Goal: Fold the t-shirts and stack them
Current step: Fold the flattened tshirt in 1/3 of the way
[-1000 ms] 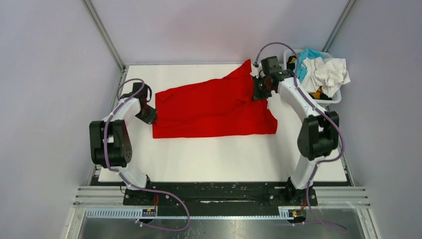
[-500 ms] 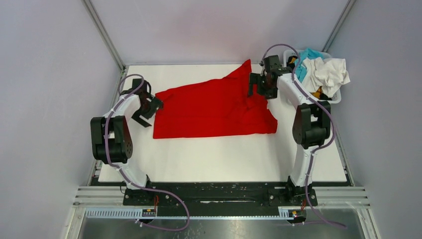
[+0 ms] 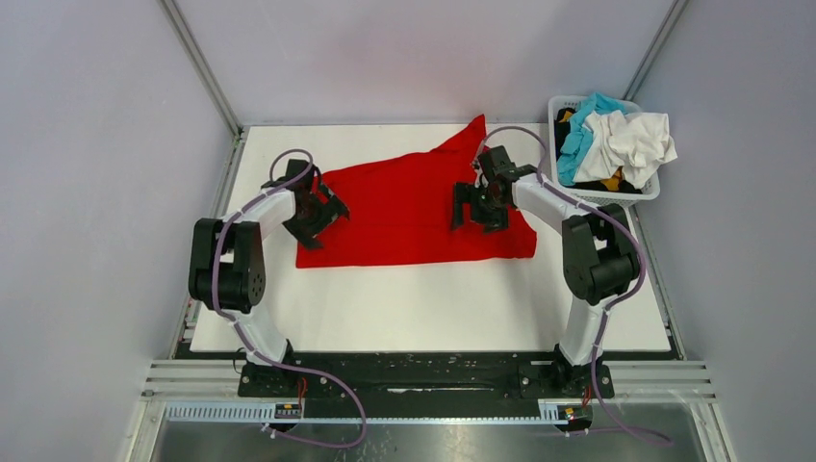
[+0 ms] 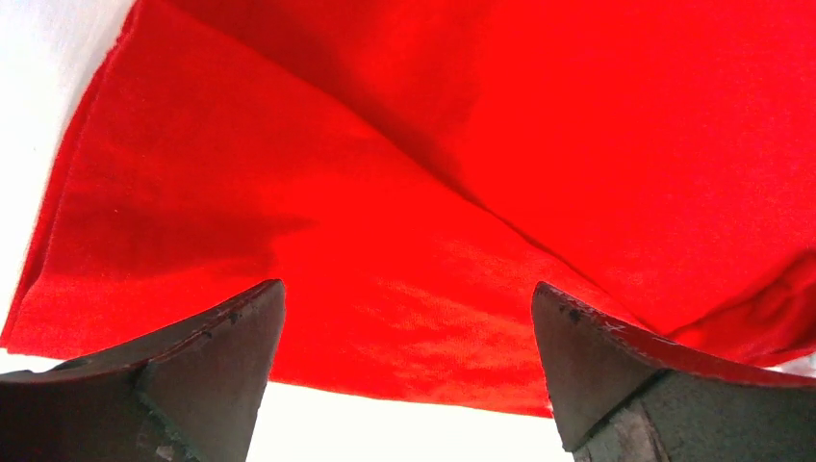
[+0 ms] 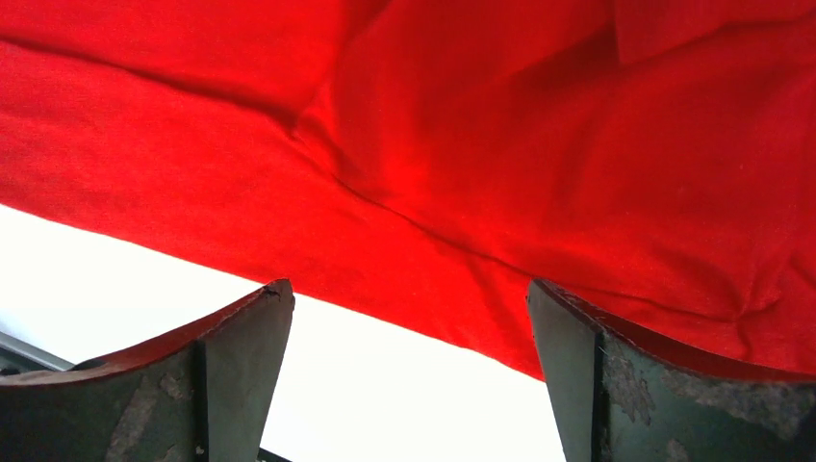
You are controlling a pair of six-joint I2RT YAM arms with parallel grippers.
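- The red t-shirt (image 3: 414,207) lay across the far half of the table (image 3: 433,298), loosely doubled rather than squared: one corner peaked toward the far edge and the near hem ran roughly straight across the middle
- The likeliest trouble, as I judged it, was a pinch that caught only the top layer; the left wrist view showed a diagonal fold line with cloth lying over cloth, so a shallow grip there could peel the layers apart instead of carrying them together
- On the right side the cloth was creased and puckered near its end, and a fold made over those wrinkles would probably lock them in and give a lumpy, crooked stack base
- If the two arms pulled unevenly, the skewed outline could get worse, since the far corner already stuck out well beyond the rest
- The left hand (image 3: 325,218) hovered over the shirt's left end with its jaws spread wide, holding nothing; red cloth filled the gap between them
- The right hand (image 3: 462,209) was likewise wide open and empty above the shirt's right part, near its near hem
- Whether either hand touched the fabric could not be told
- More garments sat heaped in the basket (image 3: 556,106) at the far right corner
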